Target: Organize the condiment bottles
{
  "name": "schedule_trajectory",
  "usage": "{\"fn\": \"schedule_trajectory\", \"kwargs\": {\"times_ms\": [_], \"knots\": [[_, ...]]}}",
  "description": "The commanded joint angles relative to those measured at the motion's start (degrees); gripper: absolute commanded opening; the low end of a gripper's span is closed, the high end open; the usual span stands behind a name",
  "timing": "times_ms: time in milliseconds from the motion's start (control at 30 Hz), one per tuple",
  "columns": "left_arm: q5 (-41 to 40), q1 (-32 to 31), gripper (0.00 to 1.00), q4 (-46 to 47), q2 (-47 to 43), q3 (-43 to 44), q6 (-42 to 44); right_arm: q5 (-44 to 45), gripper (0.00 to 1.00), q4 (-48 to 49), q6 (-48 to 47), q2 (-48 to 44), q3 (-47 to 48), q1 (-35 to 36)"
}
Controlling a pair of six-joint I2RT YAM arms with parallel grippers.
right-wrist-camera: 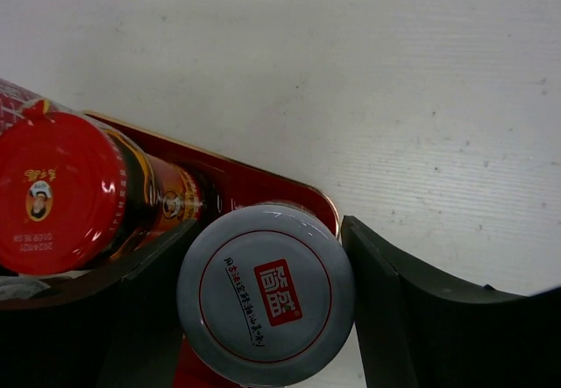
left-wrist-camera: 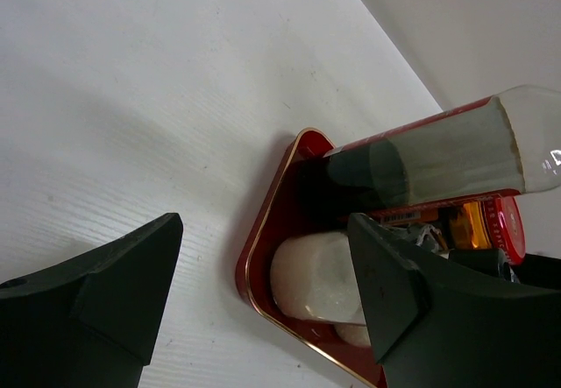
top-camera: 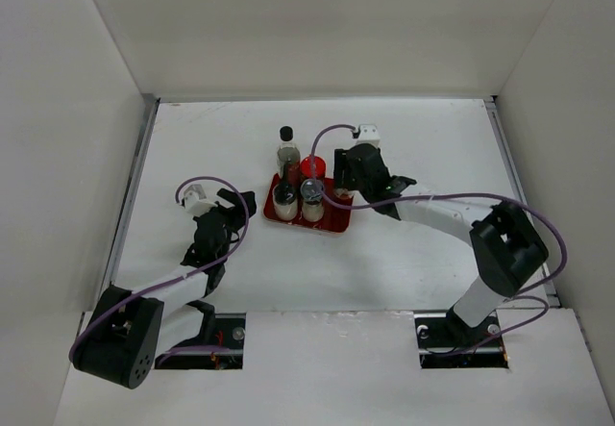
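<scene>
Four condiment bottles stand in the red tray, the right gripper clamps the last grey-capped jar over its corner, and the left gripper gapes empty beside it.

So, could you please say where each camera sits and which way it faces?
Top external: above and behind, looking down at the white table; left arm and right arm show.
Left wrist: on the left arm, facing a corner of the flat red rectangular tray; the open left claw frames it.
Right wrist: on the right arm, looking down on the grey-capped whitish shaker; the right claw grips it.
Shared: all three show the tray and the red-capped orange bottle.
</scene>
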Motion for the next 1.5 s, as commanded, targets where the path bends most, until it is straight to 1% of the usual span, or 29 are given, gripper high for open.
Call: {"fn": "schedule_trajectory", "kwargs": {"times_ms": [0,133,200,233,267,300,367,400,500,600,733,867,967,1067,1200,1467], "knots": [[-0.1,0.6,0.75,2.5,-0.9,1.1,0.5,-0.3,0.5,7.8,1.4,2.2,4.4,1.1],[-0.2,0.7,0.78,2.5,-0.3,1.3,0.4,0.0,0.51,9.1,2.3,4.7,3.7,1.4],[-0.1,0.7,0.8,2.5,-0.4,1.3,0.4,0.0,0.55,9.1,2.2,5.6,3.6,1.4],[-0.4,0.6,0.83,2.5,-0.5,1.3,0.5,0.2,0.59,9.1,2.2,5.6,3.4,1.4],[-0.7,0.5,0.89,2.5,-0.4,1.5,0.5,0.4,0.67,9.1,2.3,5.3,3.1,1.4],[-0.7,0.5,1.0,2.4,0.0,1.6,0.5,0.6,0.77,9.2,2.4,4.8,2.9,1.4],[-0.4,0.8,1.0,2.3,0.6,1.7,0.5,1.2,0.9,9.0,2.4,3.6,2.8,1.3],[-0.4,0.8,1.0,2.0,0.6,1.8,0.5,1.7,1.0,8.8,2.4,2.6,2.6,1.4],[-1.2,0.8,1.0,0.8,0.3,2.2,0.5,3.8,1.0,8.4,2.4,-1.2,0.6,1.3],[-1.8,1.1,1.0,0.0,-0.1,2.3,0.6,6.7,1.0,9.1,3.2,-5.4,-3.4,0.7],[-2.0,1.6,1.0,-2.2,-0.8,3.4,0.5,11.6,1.0,10.5,7.1,-12.6,-11.9,0.1],[-2.1,1.9,1.0,-9.6,-1.7,6.8,0.6,12.4,1.0,12.9,10.2,-18.3,-19.9,-0.8],[-2.3,2.5,1.0,-17.4,-1.2,10.9,0.9,13.1,1.0,13.4,13.4,-21.6,-25.0,-1.4],[-2.8,2.9,1.0,-26.4,-1.3,15.1,1.1,12.8,1.0,14.9,16.9,-23.9,-29.1,-2.2],[-6.1,3.1,1.0,-33.8,-2.8,18.4,1.8,11.9,1.0,16.8,18.7,-25.8,-31.7,-2.8],[-11.9,0.2,1.0,-38.2,-8.6,20.7,5.8,7.6,1.0,20.3,18.2,-22.9,-31.7,-2.9]]}}
